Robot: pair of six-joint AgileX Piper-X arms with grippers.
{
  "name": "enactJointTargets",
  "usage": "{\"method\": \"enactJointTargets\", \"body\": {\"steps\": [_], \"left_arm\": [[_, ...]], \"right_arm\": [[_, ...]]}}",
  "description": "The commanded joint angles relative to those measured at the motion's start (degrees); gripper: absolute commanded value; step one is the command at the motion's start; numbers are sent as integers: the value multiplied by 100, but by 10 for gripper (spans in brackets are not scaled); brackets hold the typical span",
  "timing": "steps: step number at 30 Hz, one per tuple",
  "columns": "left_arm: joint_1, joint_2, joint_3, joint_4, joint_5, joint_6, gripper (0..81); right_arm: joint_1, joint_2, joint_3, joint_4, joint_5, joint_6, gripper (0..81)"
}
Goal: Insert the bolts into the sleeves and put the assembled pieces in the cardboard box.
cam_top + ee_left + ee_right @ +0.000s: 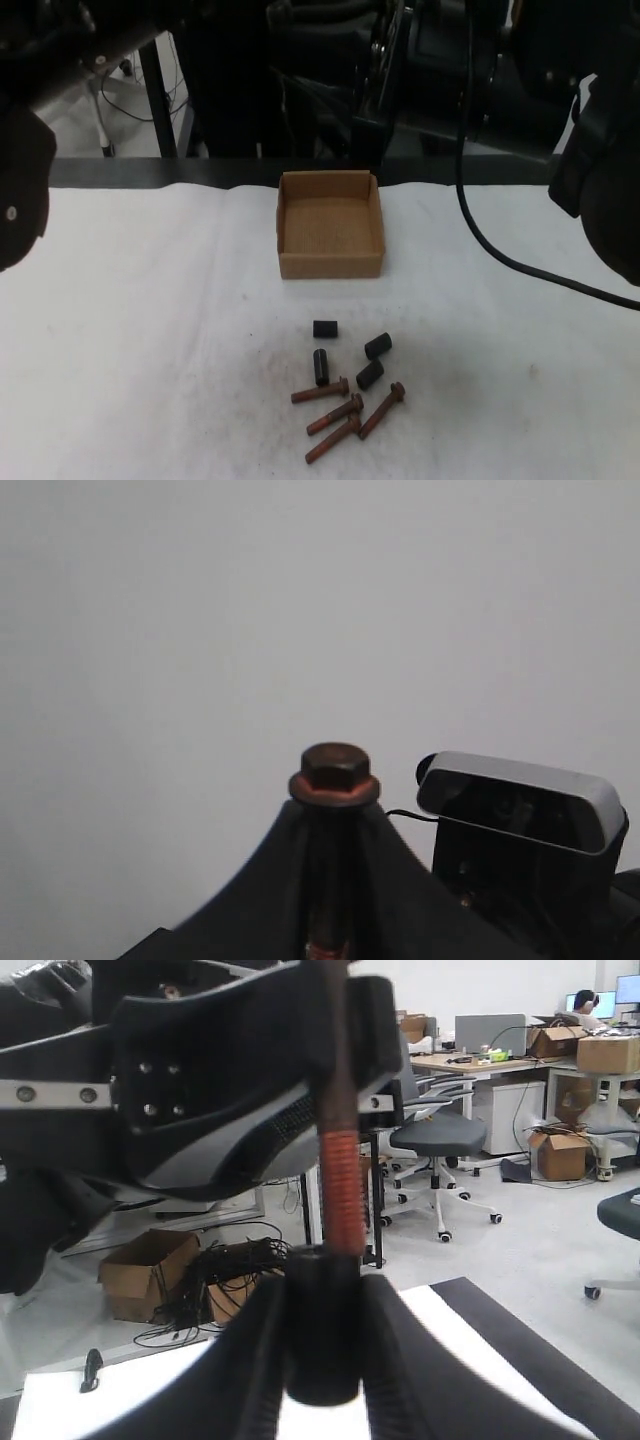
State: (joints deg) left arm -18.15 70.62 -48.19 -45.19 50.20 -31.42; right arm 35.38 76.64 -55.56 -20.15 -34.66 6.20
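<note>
Counter [130,320]: box [330,265] seemingly empty; four bolts [320,395], four sleeves [325,328] loose near front edge.
Left hand [333,815]: holds a bolt [334,772].
Right hand [322,1305]: holds a sleeve [322,1360], bolt at its mouth.

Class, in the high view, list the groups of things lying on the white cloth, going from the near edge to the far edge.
bolts → sleeves → box
</note>
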Motion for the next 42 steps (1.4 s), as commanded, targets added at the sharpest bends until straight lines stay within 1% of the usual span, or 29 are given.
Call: {"method": "enactJointTargets", "body": {"steps": [1, 5, 12, 16, 24, 29, 37, 42], "left_arm": [[-4, -71, -36, 21, 47, 189, 2], [31, -71, -36, 86, 47, 191, 2], [223, -71, -36, 86, 106, 191, 2], [223, -71, -36, 86, 247, 164, 2], [178, -71, -36, 86, 276, -3, 2], [125, -71, -36, 86, 588, -123, 2], [123, -71, -36, 86, 647, -211, 2], [123, -71, -36, 86, 647, -211, 2]], "right_arm": [[-5, -19, -6, -161, 8, 49, 8], [-5, -19, -6, -161, 8, 49, 8], [-6, -19, -6, -160, 8, 27, 8], [-6, -19, -6, -160, 8, 24, 8], [-6, -19, -6, -160, 8, 24, 8], [-6, -19, -6, -160, 321, 25, 8], [-18, -19, -6, -160, 349, -87, 8], [-79, -19, -6, -160, 580, -87, 8]]}}
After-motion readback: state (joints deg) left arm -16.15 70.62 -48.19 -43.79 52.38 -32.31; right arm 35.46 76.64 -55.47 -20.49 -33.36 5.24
